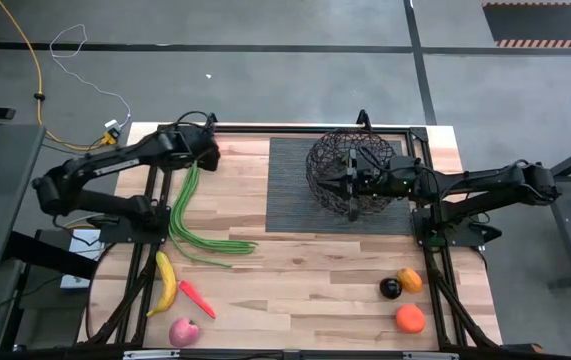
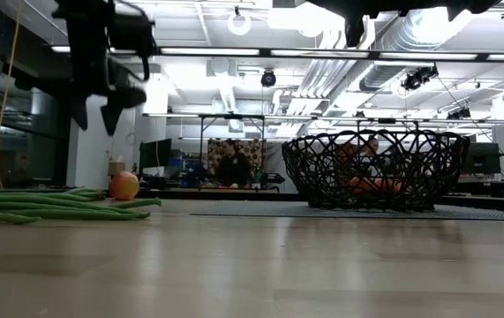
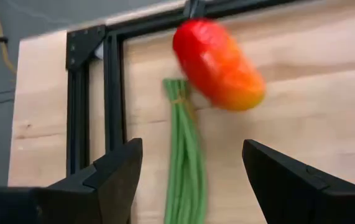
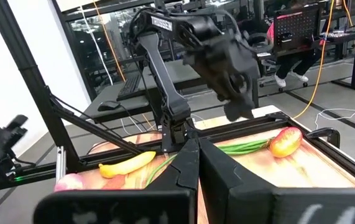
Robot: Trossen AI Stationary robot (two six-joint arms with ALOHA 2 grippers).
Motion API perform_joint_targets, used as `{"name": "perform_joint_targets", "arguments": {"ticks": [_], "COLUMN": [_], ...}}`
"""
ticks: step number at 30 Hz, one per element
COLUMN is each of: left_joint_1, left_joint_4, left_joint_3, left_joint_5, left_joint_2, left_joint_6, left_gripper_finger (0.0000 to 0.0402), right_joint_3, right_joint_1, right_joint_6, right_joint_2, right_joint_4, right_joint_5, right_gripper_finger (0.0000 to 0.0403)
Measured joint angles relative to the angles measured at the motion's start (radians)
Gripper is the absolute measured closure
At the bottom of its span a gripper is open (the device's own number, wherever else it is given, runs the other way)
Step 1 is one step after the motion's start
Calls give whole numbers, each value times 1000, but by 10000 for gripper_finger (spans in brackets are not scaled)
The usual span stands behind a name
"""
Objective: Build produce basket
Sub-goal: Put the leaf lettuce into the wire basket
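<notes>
The red-yellow mango (image 3: pixel 217 62) lies on its side on the table by the far left corner, beside the far end of the long green beans (image 1: pixel 187 205). My left gripper (image 3: pixel 193 180) hangs open above the mango, slanting down, clear of it, as the low view shows (image 2: pixel 95 119). The black wire basket (image 1: pixel 355 170) stands on a dark ribbed mat (image 1: pixel 290 190) at the far middle. My right gripper (image 4: pixel 196 158) is shut and level over the basket, with nothing in it. Banana (image 1: pixel 165 285), carrot (image 1: pixel 195 298) and apple (image 1: pixel 184 332) lie near left.
Two oranges (image 1: pixel 410 318) (image 1: pixel 410 280) and a dark round fruit (image 1: pixel 390 288) lie near the right front. Black frame rails (image 3: pixel 112 93) run along the table's left and far edges. Bare wood lies in the middle front. A person sits in the room beyond (image 2: pixel 234 166).
</notes>
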Motion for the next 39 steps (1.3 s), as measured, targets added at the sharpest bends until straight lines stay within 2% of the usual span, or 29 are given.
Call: {"name": "perform_joint_targets", "arguments": {"ticks": [8,12,19,27,31,39], "left_joint_1": [131,184,236,191,191,197], "left_joint_4": [250,352,501,534,525,557], "left_joint_3": [-190,-239,-251,-249,-249,-248], "left_joint_5": [126,123,114,34,35,20], "left_joint_2": [25,36,145,208,251,345], "left_joint_6": [-7,30,102,37,-52,-74], "left_gripper_finger": [133,133,133,133,133,133], "right_joint_3": [0,0,0,0,0,0], "right_joint_1": [0,0,0,0,0,0], "right_joint_6": [-3,-2,18,42,44,60], "right_joint_2": [0,0,0,0,0,0], "right_joint_4": [-4,-4,-5,-7,-6,-6], "right_joint_5": [0,0,0,2,9,9], "right_gripper_finger": [403,403,403,403,403,403]}}
